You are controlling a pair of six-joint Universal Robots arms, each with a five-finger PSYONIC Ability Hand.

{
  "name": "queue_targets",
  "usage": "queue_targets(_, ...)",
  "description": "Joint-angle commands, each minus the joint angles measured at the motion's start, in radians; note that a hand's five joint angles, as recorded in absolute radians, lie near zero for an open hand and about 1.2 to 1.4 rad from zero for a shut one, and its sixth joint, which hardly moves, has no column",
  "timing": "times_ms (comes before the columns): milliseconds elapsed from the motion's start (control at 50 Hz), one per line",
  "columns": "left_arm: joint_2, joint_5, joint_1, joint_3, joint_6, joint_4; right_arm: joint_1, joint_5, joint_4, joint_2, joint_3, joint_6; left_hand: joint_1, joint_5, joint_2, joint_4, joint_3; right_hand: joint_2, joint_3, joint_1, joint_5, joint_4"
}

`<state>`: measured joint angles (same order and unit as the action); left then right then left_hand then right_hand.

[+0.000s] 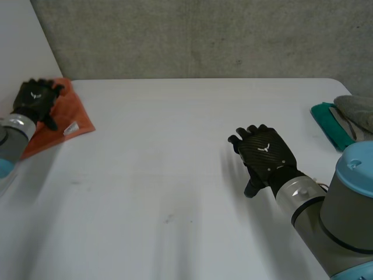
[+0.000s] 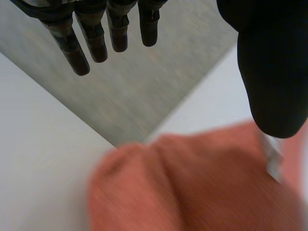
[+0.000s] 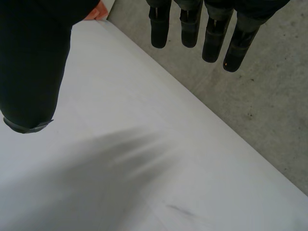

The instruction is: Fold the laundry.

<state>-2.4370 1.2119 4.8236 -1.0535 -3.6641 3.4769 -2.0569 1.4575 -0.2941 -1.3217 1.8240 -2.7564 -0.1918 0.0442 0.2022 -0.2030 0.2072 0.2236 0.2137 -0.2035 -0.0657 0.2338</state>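
A folded orange cloth with a small white label lies at the table's far left corner. My left hand hovers over its back part with fingers straight and apart, holding nothing; in the left wrist view the orange cloth lies below the fingers and thumb. My right hand floats open above the bare table right of the middle, palm down. In the right wrist view its fingers point toward the table's far edge with nothing between them and the thumb.
A teal cloth with a grey cloth on it lies at the table's right edge. The white table ends at a grey concrete wall behind. A sliver of orange cloth shows beside my right thumb.
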Motion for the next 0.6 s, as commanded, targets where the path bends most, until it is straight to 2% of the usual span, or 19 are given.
queue_targets(20, -0.092, -0.066, 0.076, 0.122, -0.016, -0.185, 0.031, -0.012, 0.000, -0.001, 0.003, 0.008, -0.028, 0.001, 0.017, -0.016, 0.012, -0.049, -0.039, 0.029, 0.066, -0.059)
queue_targets(140, -0.117, -0.106, 0.081, 0.173, -0.016, -0.259, 0.037, -0.012, -0.002, 0.001, 0.004, 0.008, -0.095, 0.068, 0.085, -0.084, 0.080, -0.049, -0.039, 0.029, 0.066, -0.059)
queue_targets(200, -0.122, -0.135, 0.081, 0.184, -0.014, -0.276, 0.047, -0.022, -0.003, 0.001, 0.004, 0.008, -0.201, 0.174, 0.190, -0.189, 0.185, -0.049, -0.039, 0.029, 0.066, -0.059)
queue_targets(600, -0.232, -0.130, 0.025, 0.320, -0.005, -0.294, 0.066, -0.032, -0.014, 0.004, 0.004, 0.008, -0.362, 0.335, 0.352, -0.351, 0.347, -0.049, -0.039, 0.029, 0.066, -0.059)
